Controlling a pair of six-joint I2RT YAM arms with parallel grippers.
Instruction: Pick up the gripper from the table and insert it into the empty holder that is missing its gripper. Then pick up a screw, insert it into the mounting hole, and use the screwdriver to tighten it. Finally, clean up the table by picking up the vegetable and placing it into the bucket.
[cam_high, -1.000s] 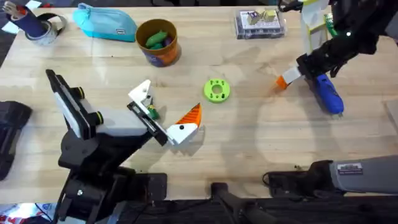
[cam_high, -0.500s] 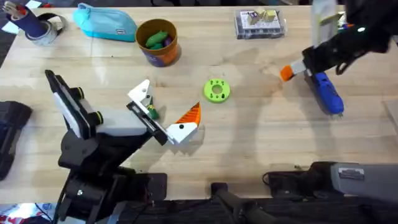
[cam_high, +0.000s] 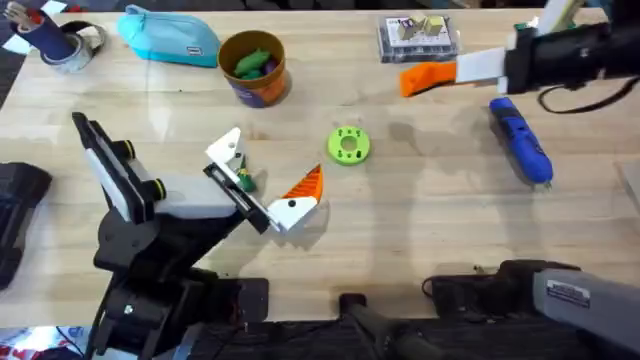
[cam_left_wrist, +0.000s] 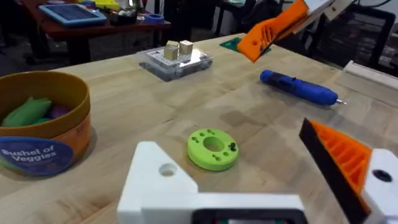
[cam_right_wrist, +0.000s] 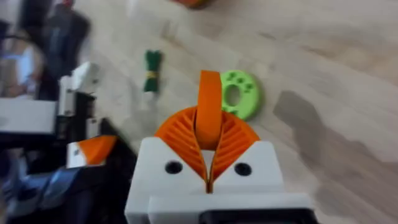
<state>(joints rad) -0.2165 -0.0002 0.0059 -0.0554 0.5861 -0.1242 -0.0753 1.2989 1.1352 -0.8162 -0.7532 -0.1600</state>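
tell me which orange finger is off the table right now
The gripper held up in the right gripper, near the screwdriver. The other orange finger is fixed on the left arm's tip.

Bucket (cam_left_wrist: 38, 127): dark blue band on its side, white lettering reading "Bushel of Veggies". Grey arm (cam_high: 585, 290) at lower right: white label with print too small to read. No other legible text.
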